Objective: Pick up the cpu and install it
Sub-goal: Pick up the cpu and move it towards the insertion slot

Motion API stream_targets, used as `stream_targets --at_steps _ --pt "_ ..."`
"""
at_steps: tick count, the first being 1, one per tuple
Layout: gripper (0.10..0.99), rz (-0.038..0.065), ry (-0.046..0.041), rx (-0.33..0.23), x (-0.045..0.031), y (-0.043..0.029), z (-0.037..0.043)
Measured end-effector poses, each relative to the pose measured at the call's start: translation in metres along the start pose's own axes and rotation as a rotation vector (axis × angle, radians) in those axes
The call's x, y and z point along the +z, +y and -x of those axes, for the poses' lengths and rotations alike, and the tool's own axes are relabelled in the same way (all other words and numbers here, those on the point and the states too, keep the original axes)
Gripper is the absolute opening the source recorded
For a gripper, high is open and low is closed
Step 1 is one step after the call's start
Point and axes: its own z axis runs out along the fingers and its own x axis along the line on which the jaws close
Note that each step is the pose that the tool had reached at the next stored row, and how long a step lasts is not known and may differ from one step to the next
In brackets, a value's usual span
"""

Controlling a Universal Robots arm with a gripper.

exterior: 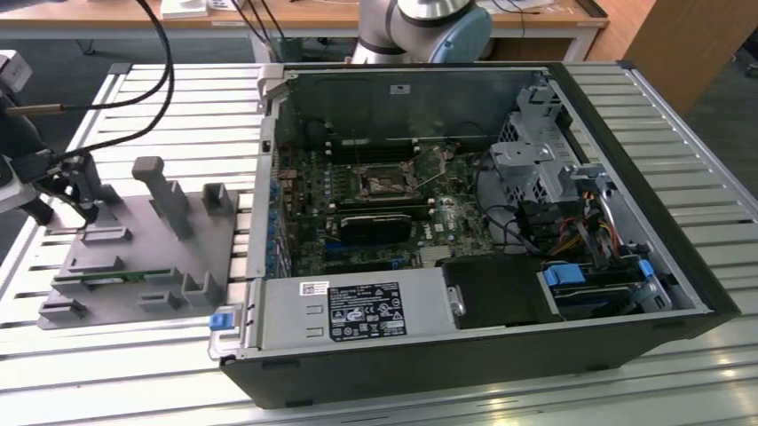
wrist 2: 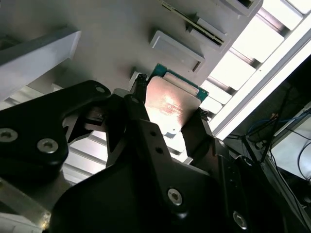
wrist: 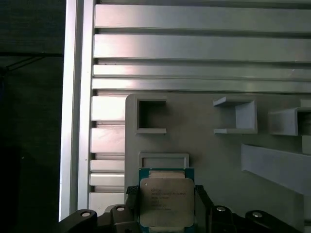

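My gripper [wrist: 166,195] is clamped on the cpu [wrist: 166,206]; a black finger [wrist: 130,196] presses on each of two opposite edges, with the chip square between them. Much is hidden. In the first wrist view the cpu's near edge and most of my finger bodies are cut off by the picture's border. The chip's underside is out of sight in both wrist views, but it is not resting on the grey fixture plate [wrist: 218,155]; it is raised above it. In the exterior view my gripper stands over the plate's outer end and the cpu is too small to make out.

The cpu is a flat square with a smooth, dull-shiny metal lid on a thin green board that shows as a narrow rim. It is just beside a shallow rectangular pocket [wrist: 164,160] moulded into the plate. The plate is matte grey plastic with raised blocks and open-sided boxes, and it lies on a ribbed aluminium table [wrist: 194,43]. A long green memory stick [exterior: 113,277] rests in a slot on the plate. The open computer case [exterior: 663,177] stands beside the plate, with its bare square socket [exterior: 385,185] well apart from the cpu
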Motion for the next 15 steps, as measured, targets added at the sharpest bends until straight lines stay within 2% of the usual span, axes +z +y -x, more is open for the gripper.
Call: stream_targets --at_steps 15 --pt "0.541 0.000 -0.0001 0.000 -0.0678 0.0068 0.0010"
